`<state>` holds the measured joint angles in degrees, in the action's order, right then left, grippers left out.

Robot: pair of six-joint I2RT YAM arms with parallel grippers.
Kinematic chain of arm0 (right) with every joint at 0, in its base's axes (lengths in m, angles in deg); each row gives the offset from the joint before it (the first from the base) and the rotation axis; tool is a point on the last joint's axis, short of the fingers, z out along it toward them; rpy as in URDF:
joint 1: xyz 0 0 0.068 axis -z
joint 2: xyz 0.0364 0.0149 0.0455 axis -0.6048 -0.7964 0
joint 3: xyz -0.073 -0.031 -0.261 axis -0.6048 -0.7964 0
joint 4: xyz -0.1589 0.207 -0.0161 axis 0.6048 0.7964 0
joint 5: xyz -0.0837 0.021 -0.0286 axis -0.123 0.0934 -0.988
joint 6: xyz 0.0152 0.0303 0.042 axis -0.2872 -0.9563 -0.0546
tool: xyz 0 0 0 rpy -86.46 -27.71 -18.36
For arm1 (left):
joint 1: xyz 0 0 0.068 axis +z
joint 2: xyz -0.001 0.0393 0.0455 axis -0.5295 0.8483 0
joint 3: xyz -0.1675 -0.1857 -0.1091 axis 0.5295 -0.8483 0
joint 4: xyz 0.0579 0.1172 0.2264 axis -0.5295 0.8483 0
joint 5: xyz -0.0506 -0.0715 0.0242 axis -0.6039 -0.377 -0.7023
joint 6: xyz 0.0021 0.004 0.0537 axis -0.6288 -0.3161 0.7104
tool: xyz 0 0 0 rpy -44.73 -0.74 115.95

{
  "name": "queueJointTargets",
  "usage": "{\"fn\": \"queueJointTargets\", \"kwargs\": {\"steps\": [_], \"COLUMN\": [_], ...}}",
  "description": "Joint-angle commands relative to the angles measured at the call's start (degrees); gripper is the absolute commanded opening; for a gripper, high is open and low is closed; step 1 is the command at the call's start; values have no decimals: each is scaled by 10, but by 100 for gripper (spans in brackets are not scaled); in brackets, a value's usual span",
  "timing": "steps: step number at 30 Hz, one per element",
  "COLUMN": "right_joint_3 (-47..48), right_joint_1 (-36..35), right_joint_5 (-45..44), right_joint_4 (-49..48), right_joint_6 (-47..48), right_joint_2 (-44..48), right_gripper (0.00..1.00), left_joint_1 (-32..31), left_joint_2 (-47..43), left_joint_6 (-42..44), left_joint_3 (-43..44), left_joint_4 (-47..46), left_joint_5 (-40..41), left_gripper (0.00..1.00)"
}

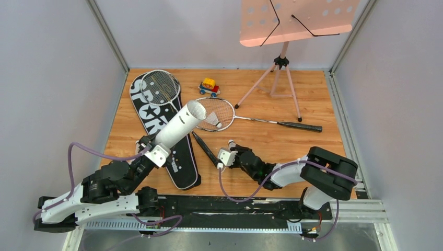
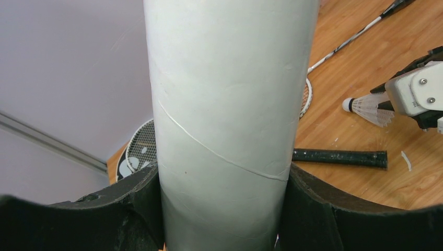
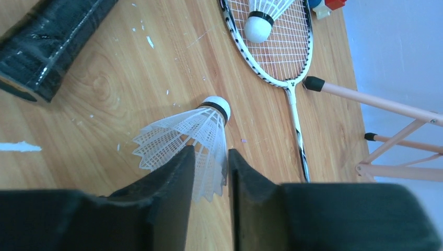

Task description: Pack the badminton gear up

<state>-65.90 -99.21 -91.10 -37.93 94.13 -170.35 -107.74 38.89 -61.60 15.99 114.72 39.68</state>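
My left gripper (image 1: 151, 150) (image 2: 222, 170) is shut on the white tube (image 1: 180, 125) (image 2: 230, 104), which tilts up with its open mouth toward the middle. My right gripper (image 1: 225, 152) (image 3: 211, 157) is closed on the skirt edge of a white shuttlecock (image 3: 198, 130) (image 2: 368, 107) low over the wooden floor. A second shuttlecock (image 1: 214, 121) (image 3: 261, 18) lies on the strings of one racket (image 1: 261, 121). The other racket (image 1: 159, 86) rests on the black bag (image 1: 180, 167), and its black handle (image 1: 205, 148) (image 2: 339, 157) lies between the arms.
A small toy car (image 1: 209, 86) sits at the back. The pink music stand (image 1: 282, 63) spreads its tripod legs (image 3: 365, 99) at the back right, close to the racket's shaft. Grey walls enclose the floor on three sides.
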Motion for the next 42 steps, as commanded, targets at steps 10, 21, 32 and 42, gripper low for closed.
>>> {"fn": "queueJointTargets", "kwargs": {"steps": [10,21,32,42], "right_joint_3": [3,47,201,237], "right_joint_1": [-28,-26,-26,-26], "right_joint_5": [-86,-83,24,127], "right_joint_4": [-19,264,548,596], "right_joint_6": [-59,-332,-622,-693], "right_joint_2": [81,340,506,633], "right_gripper": [0,0,0,0], "left_joint_1": [-2,-1,-2,-2], "left_joint_2": [-2,11,60,104], "left_joint_6": [5,4,6,9], "left_joint_3": [0,-2,1,-2], "left_joint_4": [-31,-27,-5,11], "left_joint_5": [-7,-19,-83,-134], "left_gripper": [63,63,63,63]}}
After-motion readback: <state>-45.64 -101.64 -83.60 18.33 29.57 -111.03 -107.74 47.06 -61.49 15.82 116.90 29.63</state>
